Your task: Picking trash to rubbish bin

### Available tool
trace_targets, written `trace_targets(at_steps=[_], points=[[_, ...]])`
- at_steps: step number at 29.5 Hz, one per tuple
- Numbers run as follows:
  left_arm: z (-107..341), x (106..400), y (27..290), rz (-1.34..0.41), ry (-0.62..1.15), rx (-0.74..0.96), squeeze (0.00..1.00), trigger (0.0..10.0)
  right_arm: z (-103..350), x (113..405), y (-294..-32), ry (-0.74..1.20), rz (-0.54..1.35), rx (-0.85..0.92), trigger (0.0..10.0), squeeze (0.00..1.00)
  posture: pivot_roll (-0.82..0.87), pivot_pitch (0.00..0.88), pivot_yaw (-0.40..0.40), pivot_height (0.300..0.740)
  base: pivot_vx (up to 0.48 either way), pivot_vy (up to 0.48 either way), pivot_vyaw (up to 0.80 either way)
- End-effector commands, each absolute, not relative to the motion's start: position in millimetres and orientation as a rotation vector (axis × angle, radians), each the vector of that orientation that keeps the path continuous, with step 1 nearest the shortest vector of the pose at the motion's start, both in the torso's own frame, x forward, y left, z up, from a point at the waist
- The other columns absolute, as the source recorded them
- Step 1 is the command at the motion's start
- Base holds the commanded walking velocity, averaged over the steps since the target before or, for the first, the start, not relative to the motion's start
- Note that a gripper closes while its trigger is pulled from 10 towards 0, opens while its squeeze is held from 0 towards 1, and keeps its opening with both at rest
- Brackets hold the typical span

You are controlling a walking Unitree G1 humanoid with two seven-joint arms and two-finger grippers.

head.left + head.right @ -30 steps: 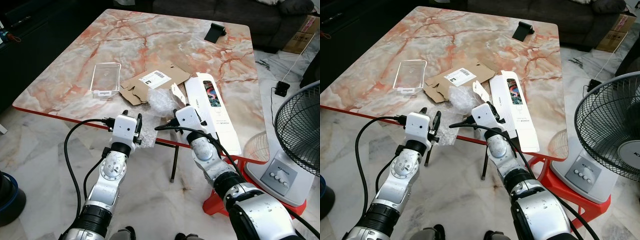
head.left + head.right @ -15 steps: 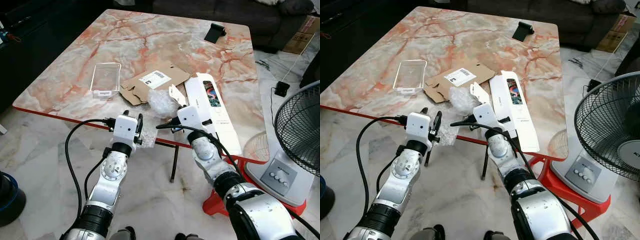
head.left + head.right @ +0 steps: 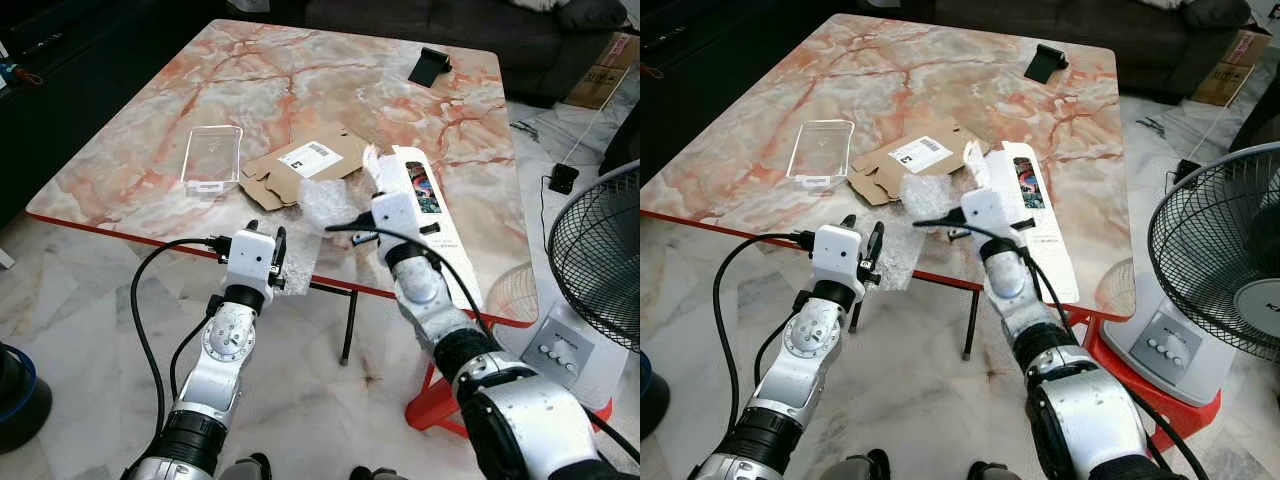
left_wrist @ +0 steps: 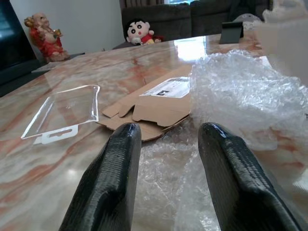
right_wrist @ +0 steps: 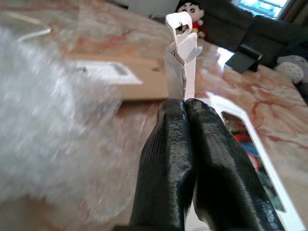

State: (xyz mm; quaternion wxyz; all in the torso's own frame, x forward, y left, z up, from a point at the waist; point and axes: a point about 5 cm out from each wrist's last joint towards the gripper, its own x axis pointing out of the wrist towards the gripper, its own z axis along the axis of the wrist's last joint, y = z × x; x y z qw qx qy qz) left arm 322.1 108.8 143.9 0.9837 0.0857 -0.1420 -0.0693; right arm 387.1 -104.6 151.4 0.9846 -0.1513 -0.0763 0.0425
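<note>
White paper scrap [image 5: 180,45] pinched upright between the closed fingers [image 5: 192,159] of the right gripper [image 5: 185,103], lifted above the near-right part of the marble table [image 3: 300,80]; strip crumpled, folded along its length, curled at the top end. Directly beneath and to the left: bubble wrap [image 4: 240,91], a clear crinkled mass lying at the near table edge, one flap hanging over the red rim. Touching the wrap on its far side: flattened brown cardboard [image 3: 300,165] bearing a white shipping label. Just right of the scrap: long white retail box [image 3: 425,195] with a colour print, lying flat, partly covered by the right arm. Left of the cardboard, apart from it: clear plastic blister tray [image 3: 212,158], flat on the table. Far right corner of the table: small black stand [image 3: 428,66]. Left gripper [image 4: 166,139] at the near table edge, fingers spread apart and holding nothing, pointed at the bubble wrap with the overhanging flap between and below them. Floor fan [image 3: 598,270] standing on the right, beside the table. Sofa with a plush doll beyond the table.
</note>
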Motion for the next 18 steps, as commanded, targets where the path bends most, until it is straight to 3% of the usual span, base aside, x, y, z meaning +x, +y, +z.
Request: trace_targets(at_steps=[1, 3, 4, 5, 18], points=[[144, 324, 107, -0.138, -0.286, 0.176, 0.0, 10.0, 169, 392, -106, -0.214, 0.073, -0.26, 0.0, 0.0, 0.14, 0.125, -0.031, 0.74, 0.0, 0.0, 0.0], [145, 325, 107, -0.135, -0.288, 0.176, 0.0, 10.0, 173, 393, -107, -0.224, 0.074, -0.236, 0.0, 0.0, 0.14, 0.127, -0.03, 0.74, 0.0, 0.0, 0.0], [145, 325, 108, -0.131, -0.289, 0.172, 0.0, 10.0, 177, 394, -106, -0.231, 0.086, -0.203, 4.0, 0.0, 0.14, 0.13, -0.031, 0.74, 0.0, 0.0, 0.0], [147, 327, 110, -0.109, -0.288, 0.132, 0.0, 10.0, 187, 396, -106, -0.264, 0.1, -0.116, 10.0, 0.0, 0.13, 0.132, -0.032, 0.74, 0.0, 0.0, 0.0], [155, 330, 113, -0.071, -0.308, 0.072, 0.0, 10.0, 209, 395, -118, -0.354, 0.162, 0.338, 10.0, 0.0, 0.12, 0.148, -0.048, 0.74, 0.0, 0.0, 0.0]])
